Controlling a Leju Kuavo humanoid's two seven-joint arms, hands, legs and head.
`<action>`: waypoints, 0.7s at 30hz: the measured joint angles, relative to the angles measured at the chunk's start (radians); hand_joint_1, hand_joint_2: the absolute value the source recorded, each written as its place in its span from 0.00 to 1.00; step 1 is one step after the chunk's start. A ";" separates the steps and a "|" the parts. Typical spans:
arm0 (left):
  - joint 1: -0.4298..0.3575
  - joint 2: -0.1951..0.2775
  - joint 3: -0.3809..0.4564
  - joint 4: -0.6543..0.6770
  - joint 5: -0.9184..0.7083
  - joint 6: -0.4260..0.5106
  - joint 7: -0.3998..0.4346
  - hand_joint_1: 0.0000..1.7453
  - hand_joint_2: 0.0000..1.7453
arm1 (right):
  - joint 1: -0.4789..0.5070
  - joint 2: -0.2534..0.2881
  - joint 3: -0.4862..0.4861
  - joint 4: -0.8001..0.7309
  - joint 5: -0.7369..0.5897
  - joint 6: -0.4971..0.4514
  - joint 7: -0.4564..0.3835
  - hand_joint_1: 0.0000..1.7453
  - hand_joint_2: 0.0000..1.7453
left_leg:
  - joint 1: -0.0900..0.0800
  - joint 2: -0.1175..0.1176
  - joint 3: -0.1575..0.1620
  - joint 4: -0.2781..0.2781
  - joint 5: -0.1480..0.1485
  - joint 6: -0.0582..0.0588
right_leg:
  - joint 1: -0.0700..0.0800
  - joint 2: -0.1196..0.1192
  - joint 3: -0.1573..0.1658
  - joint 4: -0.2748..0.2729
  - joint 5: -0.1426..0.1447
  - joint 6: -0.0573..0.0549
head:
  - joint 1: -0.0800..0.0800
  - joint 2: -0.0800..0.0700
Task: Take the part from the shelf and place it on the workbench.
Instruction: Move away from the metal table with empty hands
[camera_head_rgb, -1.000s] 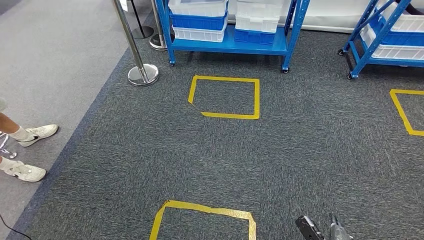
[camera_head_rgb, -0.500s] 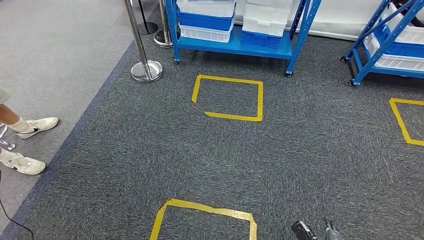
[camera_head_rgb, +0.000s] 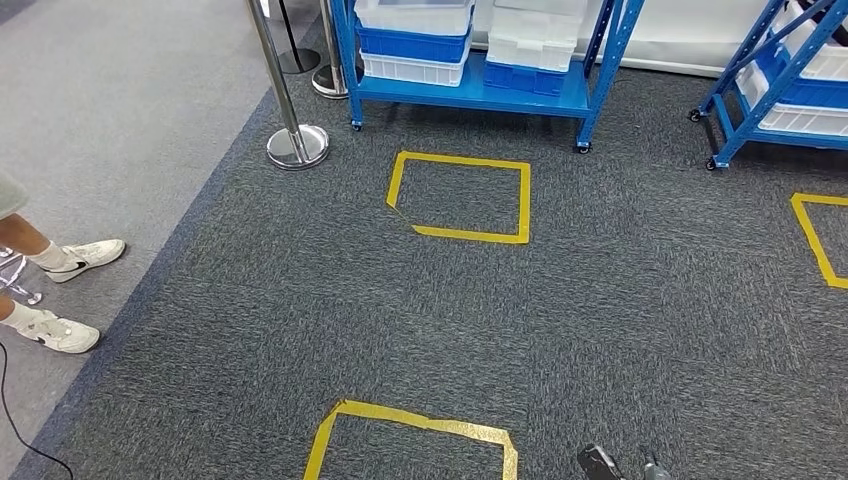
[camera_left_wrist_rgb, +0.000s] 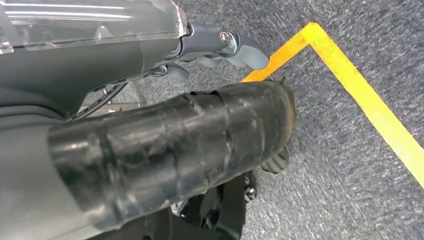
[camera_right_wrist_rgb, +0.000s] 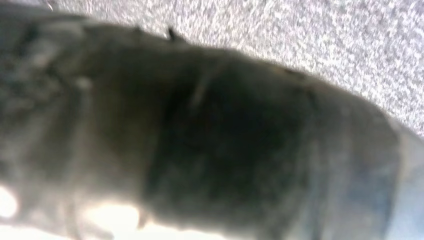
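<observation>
From my head I am looking down at dark carpet with yellow tape squares. The blue shelf is standing just beyond, carrying white and blue bins; which one holds the part I cannot tell.

At my left wrist, my left hand is hanging above the carpet, fingers loosely curled, holding nothing.

At my right wrist, my right hand is blurring dark; I cannot tell its fingers.

No legible text, label, brand, number or sign is found in any view, except the Nike swoosh on the white shoes at the left. The bins on the blue shelf carry no readable marking. The yellow tape outlines on the carpet are plain, without lettering.
</observation>
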 joint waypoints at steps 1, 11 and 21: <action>0.000 0.000 0.000 0.000 -0.001 0.001 -0.001 0.00 0.00 | 0.002 0.004 -0.003 0.000 -0.002 0.002 0.001 0.00 0.00 | 0.001 0.003 0.034 -0.072 0.030 0.001 | -0.002 0.000 0.004 0.000 -0.005 0.005 | 0.000 0.000; 0.007 0.000 0.001 0.000 -0.015 0.018 0.007 0.00 0.00 | 0.019 0.028 -0.051 0.021 -0.011 0.020 -0.004 0.00 0.00 | -0.015 0.002 0.169 -0.219 0.015 0.065 | -0.001 0.002 -0.084 0.193 -0.080 0.053 | 0.003 0.000; 0.010 -0.004 0.002 0.001 -0.014 0.029 0.029 0.00 0.00 | 0.047 0.033 -0.081 0.048 0.004 0.030 0.003 0.00 0.00 | -0.024 -0.011 0.304 -0.218 -0.084 0.047 | 0.044 0.016 -0.126 0.049 0.071 -0.011 | -0.006 0.000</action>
